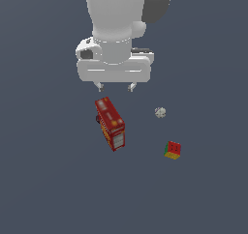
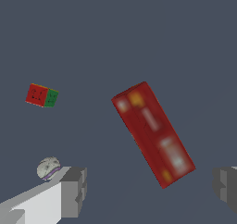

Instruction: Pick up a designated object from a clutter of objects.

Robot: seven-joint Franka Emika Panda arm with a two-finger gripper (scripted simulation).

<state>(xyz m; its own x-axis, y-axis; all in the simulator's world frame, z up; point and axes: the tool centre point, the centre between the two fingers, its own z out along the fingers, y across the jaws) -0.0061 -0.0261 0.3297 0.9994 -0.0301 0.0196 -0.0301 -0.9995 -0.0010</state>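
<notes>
The designated object, a tiny whitish-grey mottled ball (image 1: 160,112), lies on the dark floor toward the exterior view's right; the wrist view shows the ball (image 2: 48,168) just beside one finger (image 2: 74,190). My gripper (image 1: 115,87) hangs open above the floor, over the far end of the long red bus-like box (image 1: 110,123), with nothing between its fingers. The ball is off to the gripper's side, outside the jaws. In the wrist view the red box (image 2: 153,133) lies slanted between the two fingers.
A small red-green-yellow cube (image 1: 173,150) rests nearer the camera than the ball in the exterior view, and the cube (image 2: 41,96) also shows in the wrist view. Everything sits on a plain dark grey floor.
</notes>
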